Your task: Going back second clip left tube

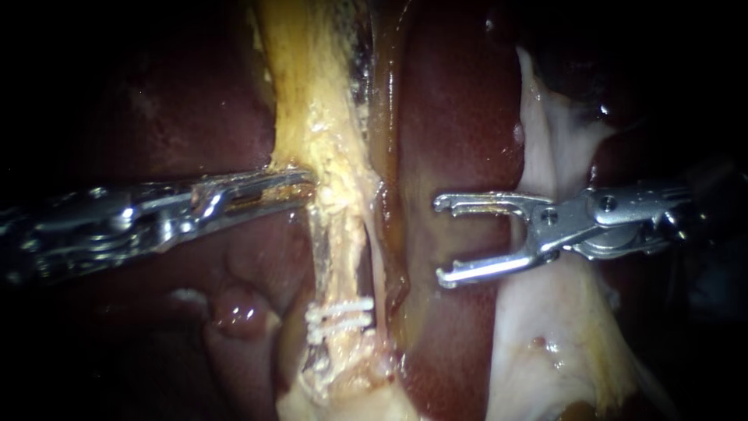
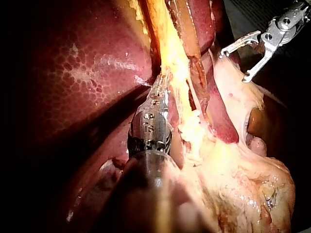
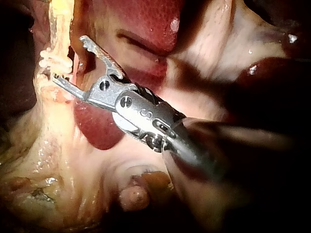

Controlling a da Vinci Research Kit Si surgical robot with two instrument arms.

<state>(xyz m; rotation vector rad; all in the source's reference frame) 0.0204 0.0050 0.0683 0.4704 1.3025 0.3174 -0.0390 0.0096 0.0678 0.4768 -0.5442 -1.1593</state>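
Our left instrument (image 1: 305,184) grips the left tube (image 1: 340,234) in its claw above two clips (image 1: 340,316); our right instrument (image 1: 440,240) hangs over the liver (image 1: 460,117), claw open and empty

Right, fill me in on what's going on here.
Two instruments are working on a pig's liver at the bench. My left instrument comes in from the left, and its tip meets the yellowish left tube partway along it. White clips sit across that tube lower down. My right instrument stands wide open and empty over the liver, to the right of the left tube and not touching it.
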